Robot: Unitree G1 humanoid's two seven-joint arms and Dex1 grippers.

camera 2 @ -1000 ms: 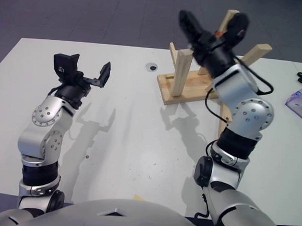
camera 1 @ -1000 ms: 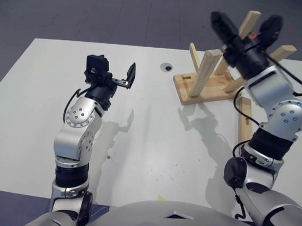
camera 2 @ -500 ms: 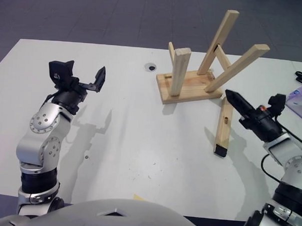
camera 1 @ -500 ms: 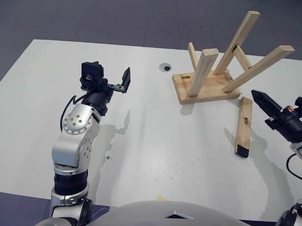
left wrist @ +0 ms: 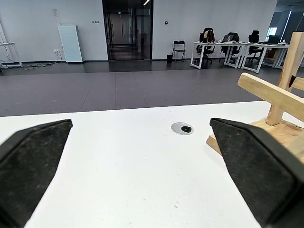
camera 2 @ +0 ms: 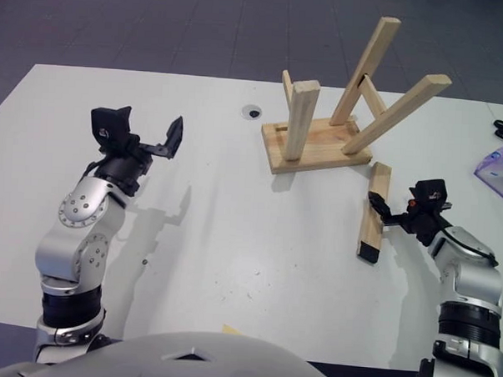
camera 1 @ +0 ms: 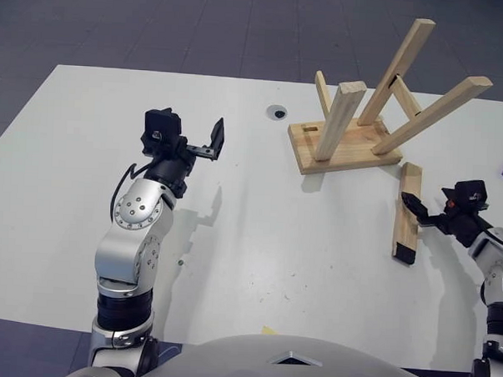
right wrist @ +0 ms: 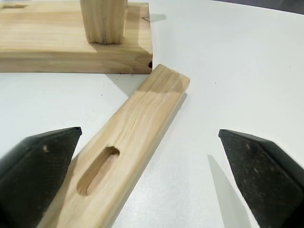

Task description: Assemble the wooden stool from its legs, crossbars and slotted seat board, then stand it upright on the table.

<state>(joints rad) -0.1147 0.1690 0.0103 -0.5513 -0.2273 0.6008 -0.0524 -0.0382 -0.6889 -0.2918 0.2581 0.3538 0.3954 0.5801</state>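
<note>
White rectangular tabletop (camera 1: pixel 258 239): carries all parts.

Partly built stool, far right area: the flat light-wood seat board (camera 1: pixel 345 149) lies on the tabletop with pale wooden legs (camera 1: pixel 338 117) standing up from it. One leg is near upright; two longer ones lean away to the right.

Loose pale wooden leg (camera 1: pixel 407 210), slotted and dark-tipped at its near end: lies flat just in front of the seat board, apart from it.

Left gripper (camera 1: pixel 187 140): raised above the left half of the tabletop, jaws spread, holding nothing.

Right gripper (camera 2: pixel 400 203): low at the right edge, jaws spread, one finger over the loose leg. Contact cannot be confirmed.

Small round metal grommet (camera 1: pixel 277 113): set in the tabletop, left of the seat board.
</note>
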